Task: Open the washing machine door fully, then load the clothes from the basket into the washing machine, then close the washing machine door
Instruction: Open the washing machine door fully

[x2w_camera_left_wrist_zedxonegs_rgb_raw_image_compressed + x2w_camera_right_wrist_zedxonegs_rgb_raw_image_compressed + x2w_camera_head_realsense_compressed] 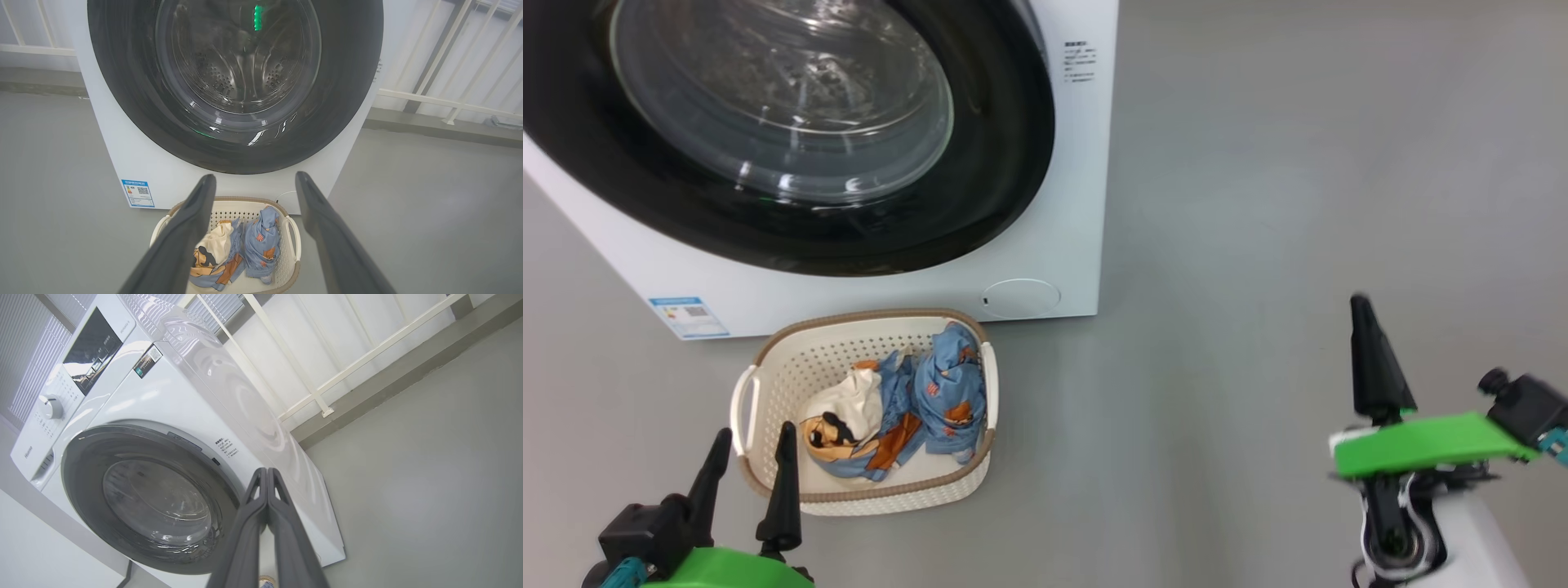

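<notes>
The white washing machine (1062, 204) stands at the upper left of the head view, and its round black door (980, 188) with the glass bowl stands slightly ajar. On the floor in front sits the cream basket (792, 376), holding the blue, cream and orange clothes (907, 408). My left gripper (750, 447) is open at the basket's near left corner, holding nothing; the left wrist view shows its fingers (192, 228) apart above the basket (286, 261). My right gripper (1364, 314) is shut and empty over bare floor, well right of the machine; in the right wrist view (266, 473) its fingers press together, aimed at the door (86, 469).
Grey floor (1298, 204) spreads to the right of the machine. A white railing (327, 388) and a low kerb run behind it. The machine carries a blue label (689, 316), a small round hatch (1019, 297) and a control panel with a dial (51, 406).
</notes>
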{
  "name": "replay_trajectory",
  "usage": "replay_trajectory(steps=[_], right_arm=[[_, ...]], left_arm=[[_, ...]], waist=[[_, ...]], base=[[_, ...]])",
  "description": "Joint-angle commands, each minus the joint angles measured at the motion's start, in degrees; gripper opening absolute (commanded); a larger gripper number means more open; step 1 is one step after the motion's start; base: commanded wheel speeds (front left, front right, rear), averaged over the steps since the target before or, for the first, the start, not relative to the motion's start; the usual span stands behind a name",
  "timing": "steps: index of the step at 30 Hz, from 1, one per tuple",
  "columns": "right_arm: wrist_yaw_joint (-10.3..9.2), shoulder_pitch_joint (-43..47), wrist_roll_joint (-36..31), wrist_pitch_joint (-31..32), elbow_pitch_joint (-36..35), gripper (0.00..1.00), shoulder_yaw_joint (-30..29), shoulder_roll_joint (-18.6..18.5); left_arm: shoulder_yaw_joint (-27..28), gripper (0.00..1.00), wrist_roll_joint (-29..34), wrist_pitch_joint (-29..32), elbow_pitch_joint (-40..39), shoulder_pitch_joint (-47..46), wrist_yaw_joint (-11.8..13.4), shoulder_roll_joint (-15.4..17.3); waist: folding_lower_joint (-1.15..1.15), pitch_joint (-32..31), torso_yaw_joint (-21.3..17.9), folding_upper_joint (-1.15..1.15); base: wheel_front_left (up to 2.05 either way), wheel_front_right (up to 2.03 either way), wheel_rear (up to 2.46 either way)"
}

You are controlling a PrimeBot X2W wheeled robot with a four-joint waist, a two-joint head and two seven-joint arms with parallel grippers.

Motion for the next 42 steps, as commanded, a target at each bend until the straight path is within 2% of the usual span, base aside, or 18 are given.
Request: replay_trajectory(steps=[1,8,12,16,20,27,33,42], right_arm=[[0.07,-2.5,2.4,-0.8,-1.9,0.0,1.9,0.1],[0.07,-9.1,21.5,-0.8,-2.8,0.0,4.0,-3.3],[0.07,-13.7,33.0,0.9,-1.6,0.0,5.4,-6.8],[0.07,-19.0,40.6,5.7,-0.4,0.0,6.0,-10.0],[0.07,-23.7,46.8,13.6,0.2,0.0,5.7,-12.2],[0.07,-31.0,49.8,26.3,3.4,0.0,5.8,-15.9],[0.07,-37.6,51.6,33.8,6.9,0.0,4.4,-17.3],[0.07,-49.2,49.8,42.8,14.5,0.0,6.7,-19.0]], left_arm=[[1.8,1.0,-0.6,-0.7,-1.3,-1.9,-0.1,0.9],[1.7,1.0,-1.6,-0.7,-1.4,-3.7,-0.1,0.1],[0.4,1.0,-2.1,-0.7,-1.4,-5.3,-0.1,-0.3],[-0.3,1.0,-2.7,-0.7,-1.4,-7.0,-0.1,-0.7],[-1.4,1.0,-3.2,-0.7,-1.6,-8.5,-0.1,-1.1],[-3.3,1.0,-4.1,-0.7,-1.6,-10.3,-0.1,-1.7],[-4.6,1.0,-4.7,-0.7,-2.1,-11.3,-0.1,-2.1],[-7.4,1.0,-5.3,-0.7,-3.6,-14.0,-0.1,-2.7]], waist=[[0.0,0.2,0.5,0.0],[0.0,2.0,3.1,0.0],[0.0,3.7,4.7,0.0],[0.0,5.8,6.3,0.0],[0.0,7.9,7.9,0.0],[0.0,11.1,10.6,0.0],[0.0,13.9,12.3,0.0],[0.0,19.4,15.4,0.0]], base=[[0.0,0.0,0.0],[0.0,0.0,0.0],[0.0,0.0,0.0],[0.0,0.0,0.0],[0.0,0.0,0.0],[0.0,0.0,0.0],[0.0,0.0,0.0],[0.0,0.0,0.0]])
